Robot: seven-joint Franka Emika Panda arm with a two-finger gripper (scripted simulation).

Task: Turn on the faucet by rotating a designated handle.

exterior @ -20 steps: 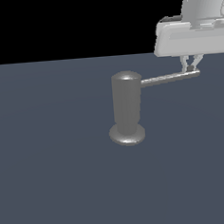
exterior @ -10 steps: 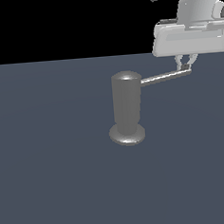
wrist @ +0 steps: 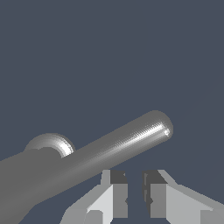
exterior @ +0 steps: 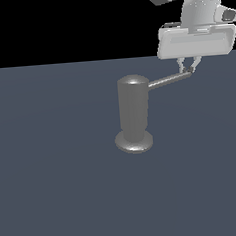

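Right now your gripper [exterior: 188, 66] hangs from above at the far end of the handle [exterior: 168, 80], on the exterior view's right and well up in that picture. You can see the faucet [exterior: 134, 113] standing upright on the dark blue-grey floor [exterior: 55, 185] near the middle of the exterior view, its flared foot [exterior: 134, 142] flat on the surface and its domed top just below the level of the gripper's pale body. The handle leaves the cylinder close under the dome and runs out toward the exterior view's right, rising a little, and its tip [exterior: 187, 72] sits right at your fingertips.

Look at the wrist view: the rod [wrist: 118, 146] crosses the picture as a thick grey bar with a bright streak along it, and its rounded end [wrist: 161, 127] is in plain sight. Your two fingers [wrist: 114, 192] stand close together with only a narrow dark gap between them, and nothing lies in that gap. They are nearly closed and grasp nothing. In that view the rod lies beyond the fingertips rather than between them. From the exterior view you cannot tell for sure whether the tips touch the rod or merely sit beside it.
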